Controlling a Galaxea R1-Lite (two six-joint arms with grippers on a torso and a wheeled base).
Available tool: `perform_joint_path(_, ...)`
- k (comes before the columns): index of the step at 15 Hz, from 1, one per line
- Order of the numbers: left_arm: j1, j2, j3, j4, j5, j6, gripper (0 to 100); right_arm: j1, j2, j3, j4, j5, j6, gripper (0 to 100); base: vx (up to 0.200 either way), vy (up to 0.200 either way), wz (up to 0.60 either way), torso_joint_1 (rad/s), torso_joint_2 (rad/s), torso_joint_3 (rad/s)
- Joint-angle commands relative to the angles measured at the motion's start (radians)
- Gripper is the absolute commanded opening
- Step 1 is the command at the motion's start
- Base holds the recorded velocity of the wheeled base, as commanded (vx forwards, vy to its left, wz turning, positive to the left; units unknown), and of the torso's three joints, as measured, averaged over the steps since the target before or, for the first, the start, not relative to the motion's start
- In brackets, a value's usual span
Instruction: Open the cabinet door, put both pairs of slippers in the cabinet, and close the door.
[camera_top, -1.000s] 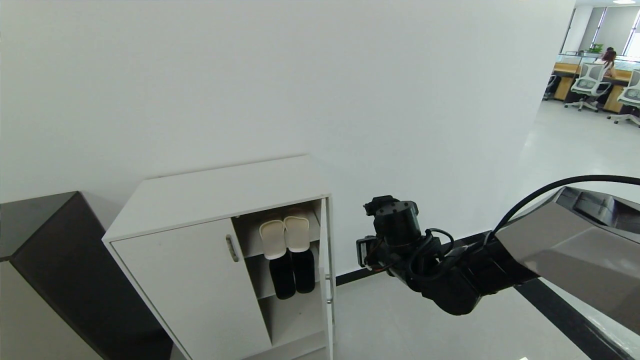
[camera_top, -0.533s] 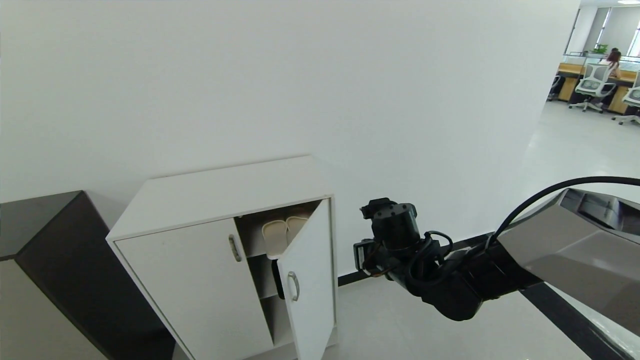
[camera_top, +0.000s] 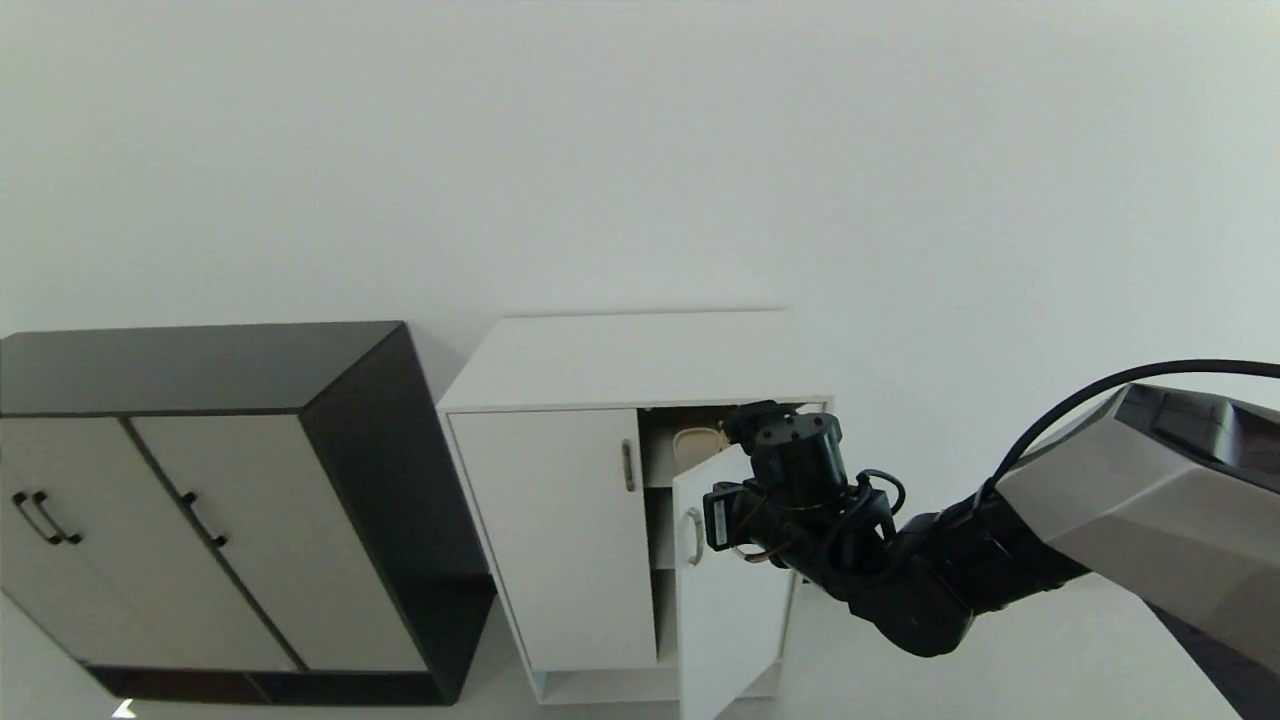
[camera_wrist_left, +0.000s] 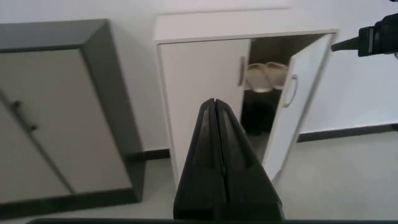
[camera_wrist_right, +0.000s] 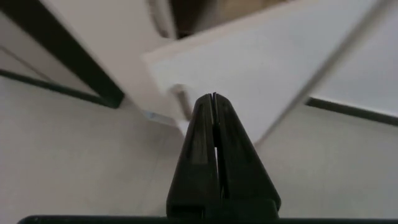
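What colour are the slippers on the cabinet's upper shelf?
The slippers are cream, clearest in the left wrist view.

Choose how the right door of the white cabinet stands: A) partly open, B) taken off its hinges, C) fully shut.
A: the right door stands at an angle to the white cabinet, and pale slippers show on a shelf through the gap.

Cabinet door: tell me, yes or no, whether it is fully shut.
No, the right door of the white cabinet stands ajar, and the light slippers show inside through the gap.
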Motion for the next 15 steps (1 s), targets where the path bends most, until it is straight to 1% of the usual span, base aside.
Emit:
perform_joint_path(1,0.0,0.001,-0.001,0.001,0.0,0.0,0,-0.003,0.0,0.021,-0.007,0.017,-0.003,0,0.0,0.0,0.0,0.0,0.0,0.0)
perform_joint_path(3,0.0,0.001,0.0,-0.001,0.0,0.0,0,-0.016,0.009,0.028,-0.007,0.028,-0.016,0,0.0,0.0,0.0,0.0,0.0,0.0)
perform_joint_path(4,0.0,0.001,0.0,-0.001,0.0,0.0,0,-0.03,0.009,0.044,-0.022,0.056,-0.022,0,0.0,0.0,0.0,0.0,0.0,0.0)
perform_joint_path(5,0.0,0.001,0.0,-0.001,0.0,0.0,0,-0.046,0.004,0.072,-0.052,0.088,-0.032,0,0.0,0.0,0.0,0.0,0.0,0.0)
perform_joint_path(7,0.0,0.001,0.0,-0.001,0.0,0.0,0,-0.07,0.0,0.141,-0.133,0.111,-0.073,0,0.0,0.0,0.0,0.0,0.0,0.0)
perform_joint_path(8,0.0,0.001,0.0,-0.001,0.0,0.0,0,-0.073,-0.014,0.19,-0.174,0.126,-0.092,0,0.0,0.0,0.0,0.0,0.0,0.0)
perform_joint_path(10,0.0,0.001,-0.001,-0.001,0.0,0.002,0,-0.073,-0.02,0.245,-0.211,0.166,-0.102,0,0.0,0.0,0.0,0.0,0.0,0.0)
perform_joint_path(12,0.0,0.001,0.0,0.001,0.0,0.002,0,-0.073,-0.02,0.339,-0.286,0.22,-0.11,0,0.2,0.0,0.0,0.002,0.0,0.005)
perform_joint_path(15,0.0,0.001,-0.001,0.001,0.0,0.002,0,-0.073,-0.019,0.394,-0.334,0.231,-0.115,0,0.2,0.0,0.0,-0.007,0.0,0.004)
